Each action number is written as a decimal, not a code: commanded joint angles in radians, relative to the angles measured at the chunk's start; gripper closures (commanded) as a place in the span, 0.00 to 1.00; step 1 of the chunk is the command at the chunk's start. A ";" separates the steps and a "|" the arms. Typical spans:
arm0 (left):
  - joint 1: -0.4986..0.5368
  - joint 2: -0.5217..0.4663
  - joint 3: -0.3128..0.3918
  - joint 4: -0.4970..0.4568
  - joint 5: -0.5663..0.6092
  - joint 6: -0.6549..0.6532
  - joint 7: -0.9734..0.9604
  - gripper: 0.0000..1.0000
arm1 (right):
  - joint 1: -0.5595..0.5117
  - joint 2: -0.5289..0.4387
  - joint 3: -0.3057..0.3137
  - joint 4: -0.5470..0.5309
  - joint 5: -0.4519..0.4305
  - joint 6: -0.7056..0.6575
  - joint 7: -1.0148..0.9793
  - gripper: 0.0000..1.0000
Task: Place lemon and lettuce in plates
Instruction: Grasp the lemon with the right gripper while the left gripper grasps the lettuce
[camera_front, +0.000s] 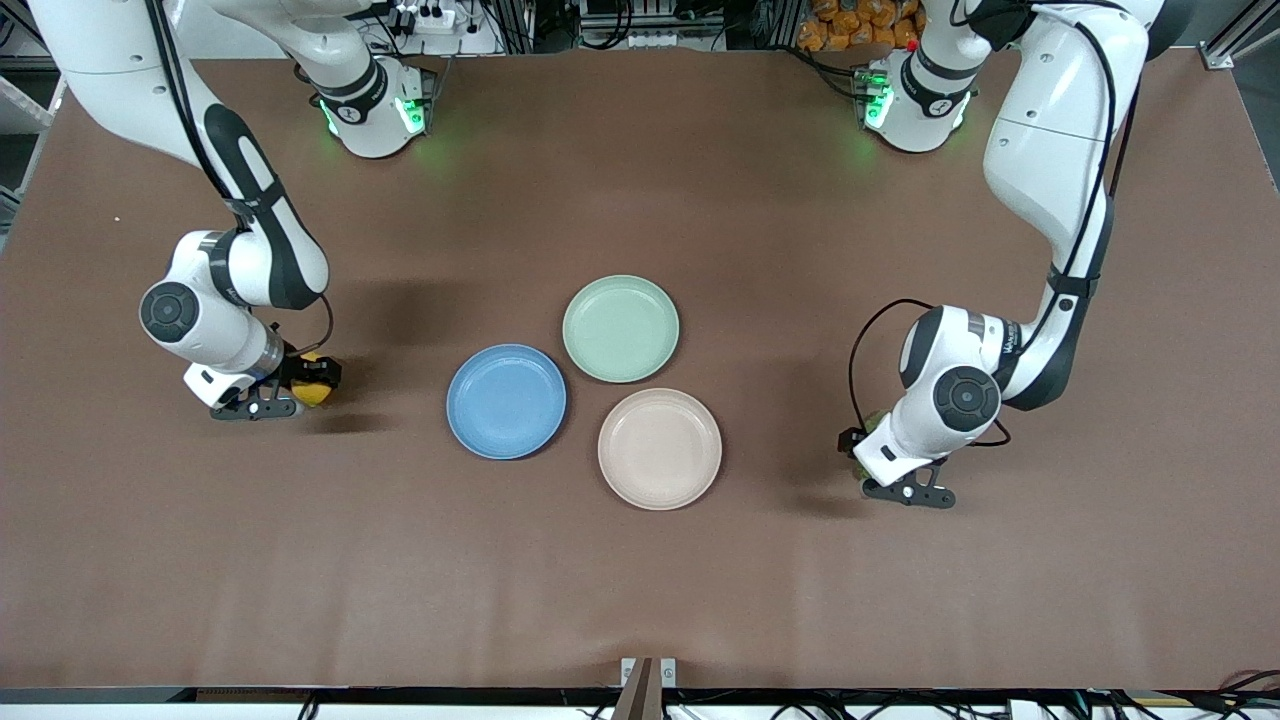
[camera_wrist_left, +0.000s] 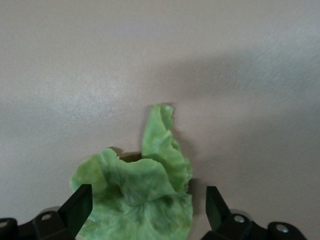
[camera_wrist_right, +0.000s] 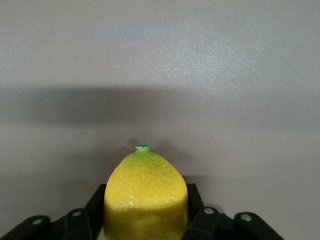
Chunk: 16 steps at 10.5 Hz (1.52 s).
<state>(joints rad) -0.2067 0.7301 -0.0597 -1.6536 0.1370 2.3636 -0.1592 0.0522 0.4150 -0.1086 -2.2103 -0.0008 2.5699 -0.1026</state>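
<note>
My right gripper (camera_front: 300, 388) is low at the table near the right arm's end, shut on the yellow lemon (camera_front: 314, 386). In the right wrist view its fingers (camera_wrist_right: 97, 200) press both sides of the lemon (camera_wrist_right: 145, 180). My left gripper (camera_front: 868, 445) is low at the table near the left arm's end. In the left wrist view it (camera_wrist_left: 148, 202) is open, with the ruffled green lettuce (camera_wrist_left: 150, 175) lying on the table between its spread fingers. The blue plate (camera_front: 506, 401) and the beige plate (camera_front: 659, 448) sit mid-table, both bare.
A pale mint-green plate (camera_front: 620, 328) sits next to the other two, farther from the front camera. The brown table (camera_front: 640, 580) stretches wide around the plates. Both arms' bases stand at the table's top edge.
</note>
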 joint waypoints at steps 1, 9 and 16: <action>0.006 -0.009 0.000 -0.017 0.032 0.019 -0.007 0.00 | 0.009 -0.001 -0.002 0.001 0.004 0.003 0.006 0.81; 0.015 -0.021 -0.002 -0.011 0.013 0.014 -0.063 1.00 | 0.041 -0.054 0.004 0.199 0.010 -0.315 0.009 0.95; -0.023 -0.041 -0.022 0.087 0.012 0.014 -0.295 1.00 | 0.213 -0.013 0.027 0.326 0.196 -0.332 0.196 0.98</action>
<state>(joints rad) -0.2205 0.6984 -0.0790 -1.5760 0.1383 2.3775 -0.3979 0.2352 0.3764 -0.0906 -1.9340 0.1757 2.2557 0.0184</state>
